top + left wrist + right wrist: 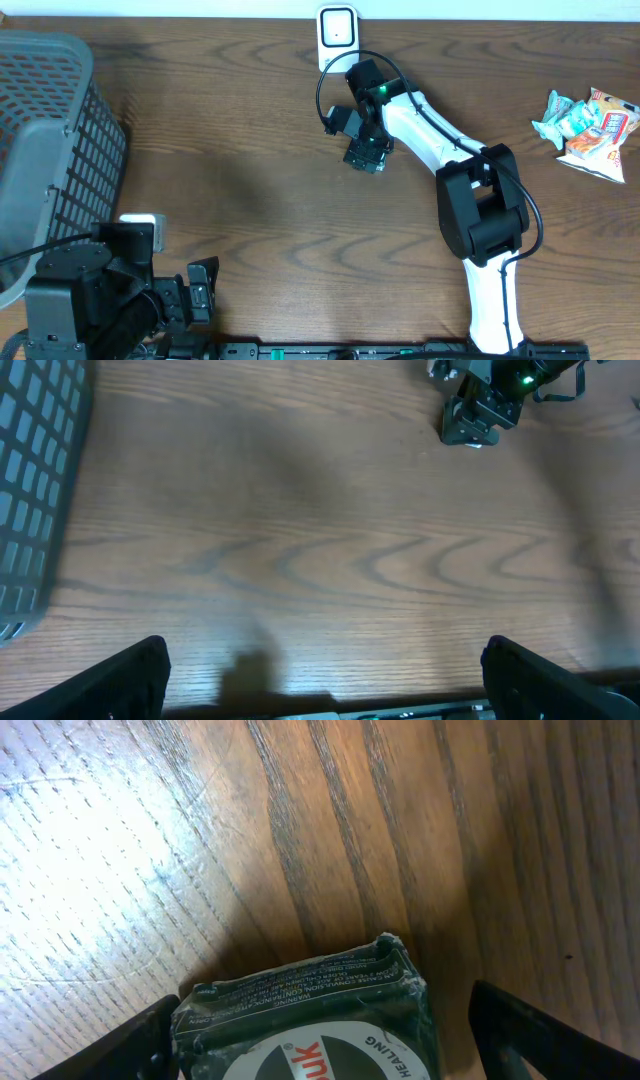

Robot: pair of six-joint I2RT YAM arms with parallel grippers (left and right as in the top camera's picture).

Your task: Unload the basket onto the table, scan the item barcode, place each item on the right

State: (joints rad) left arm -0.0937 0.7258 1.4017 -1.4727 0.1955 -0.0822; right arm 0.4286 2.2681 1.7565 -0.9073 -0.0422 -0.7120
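Observation:
The item (300,1010) is a dark green packet with small white print and a round white label, lying on the wooden table. My right gripper (320,1045) straddles it. Its left finger (120,1050) sits against the packet's side, while the right finger (540,1035) stands off with a gap, so the jaws are open. From overhead the packet (366,156) lies under that gripper (364,148), just below a white scanner (337,30) at the far edge. The barcode is hidden. My left gripper (325,680) hangs open and empty at the near left (200,290).
A grey mesh basket (50,120) fills the far left, its wall also showing in the left wrist view (30,480). Several snack packets (590,125) lie at the far right. The right arm (480,200) crosses the table's right half.

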